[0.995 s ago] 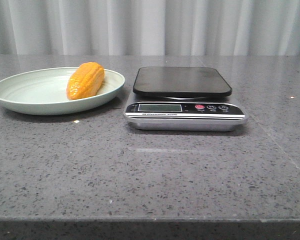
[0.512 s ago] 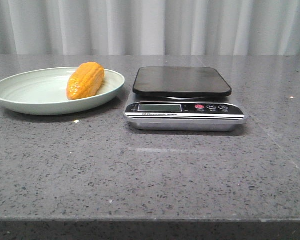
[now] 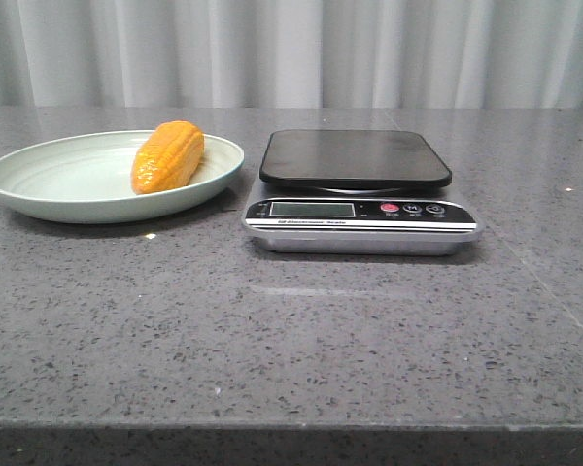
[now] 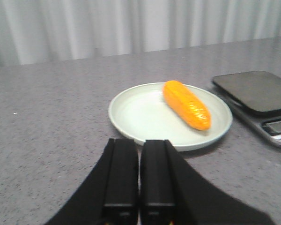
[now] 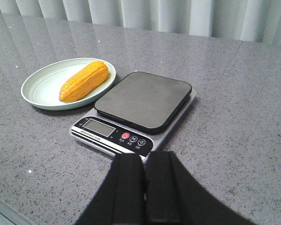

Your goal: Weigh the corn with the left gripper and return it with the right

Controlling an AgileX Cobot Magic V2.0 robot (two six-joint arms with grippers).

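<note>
The orange-yellow corn [image 3: 167, 156] lies on the right half of a pale green plate [image 3: 49, 189] at the table's left. It also shows in the left wrist view [image 4: 186, 104] and the right wrist view [image 5: 84, 80]. A kitchen scale [image 3: 357, 190] with a dark platform stands just right of the plate, nothing on it. My left gripper [image 4: 140, 141] is shut and empty, short of the plate's near rim [image 4: 154, 140]. My right gripper [image 5: 146, 156] is shut and empty, just short of the scale's front corner [image 5: 131, 140]. Neither gripper shows in the front view.
Grey speckled tabletop [image 3: 291, 340] with its front edge near the camera. A white curtain [image 3: 291, 49] hangs behind the table. The scale's display [image 3: 312, 209] and buttons face the front.
The front view has shifted a couple of pixels; the corn, plate and scale hold their places.
</note>
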